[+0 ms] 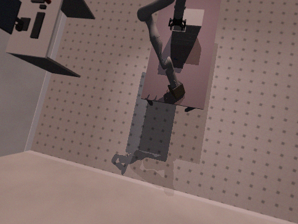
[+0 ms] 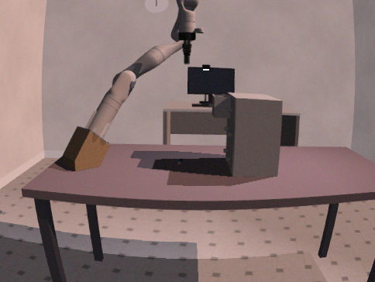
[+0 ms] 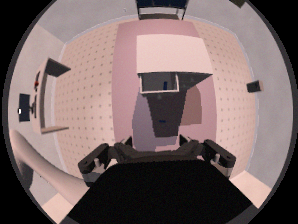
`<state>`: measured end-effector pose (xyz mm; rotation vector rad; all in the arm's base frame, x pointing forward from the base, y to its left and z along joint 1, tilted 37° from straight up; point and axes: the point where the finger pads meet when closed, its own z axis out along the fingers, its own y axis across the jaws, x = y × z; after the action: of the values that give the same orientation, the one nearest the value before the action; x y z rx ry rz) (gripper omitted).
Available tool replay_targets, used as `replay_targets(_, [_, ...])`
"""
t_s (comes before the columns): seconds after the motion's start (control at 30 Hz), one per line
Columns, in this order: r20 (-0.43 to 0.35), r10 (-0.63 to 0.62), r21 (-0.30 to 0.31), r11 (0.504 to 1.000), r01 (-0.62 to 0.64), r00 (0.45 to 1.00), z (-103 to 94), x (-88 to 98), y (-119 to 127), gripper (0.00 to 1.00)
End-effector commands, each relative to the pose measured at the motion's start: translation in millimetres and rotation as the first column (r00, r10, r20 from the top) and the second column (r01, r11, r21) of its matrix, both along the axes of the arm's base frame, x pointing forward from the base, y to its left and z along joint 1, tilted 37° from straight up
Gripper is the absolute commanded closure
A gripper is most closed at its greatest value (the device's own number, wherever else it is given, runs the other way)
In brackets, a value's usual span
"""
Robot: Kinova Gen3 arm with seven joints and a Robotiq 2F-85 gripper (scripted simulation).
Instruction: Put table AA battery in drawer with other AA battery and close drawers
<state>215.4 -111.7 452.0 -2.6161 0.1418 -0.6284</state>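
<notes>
The chest (image 1: 196, 16) (image 2: 256, 135) (image 3: 170, 52) stands upright on the table. Its top drawer (image 2: 221, 107) (image 3: 159, 92) sticks out of the front; the lower drawers look pushed in. A dark blue thing like a battery (image 3: 165, 85) lies inside the open drawer, near its right side. Another small dark blue battery (image 1: 175, 58) (image 2: 180, 159) (image 3: 162, 121) lies on the table in the shadow in front of the chest. My gripper (image 2: 187, 62) (image 3: 155, 140) is open and empty, pointing down, higher than the chest top and in front of the chest.
The table (image 1: 194, 92) (image 2: 128, 194) (image 3: 125, 55) carries the arm's brown base block (image 1: 177, 91) (image 2: 90, 153) at the end facing the chest's front. A desk (image 2: 194, 125) (image 3: 49, 95) with a monitor (image 2: 211, 80) (image 3: 24, 107) stands apart, beyond the table.
</notes>
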Motion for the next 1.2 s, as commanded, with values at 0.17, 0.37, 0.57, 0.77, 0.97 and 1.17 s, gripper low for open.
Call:
replay_targets(0.17, [-0.014, -0.034, 0.016, 0.999, 0.034, 0.999, -2.8, 9.1, 1.3, 0.00])
replay_targets(0.37, [-0.034, -0.081, 0.038, 0.996, 0.083, 0.996, -6.5, 22.1, 3.3, 0.00])
replay_targets(0.57, [-0.052, -0.121, 0.056, 0.991, 0.124, 0.991, -9.7, 33.1, 5.1, 0.00])
replay_targets(0.77, [-0.083, -0.187, 0.086, 0.977, 0.194, 0.979, -15.1, 51.9, 8.0, 0.00])
replay_targets(0.97, [-0.113, -0.244, 0.110, 0.960, 0.256, 0.963, -19.9, 68.7, 10.7, 0.00])
replay_targets(1.17, [-0.144, -0.298, 0.131, 0.939, 0.316, 0.944, -24.6, 85.1, 13.2, 0.00])
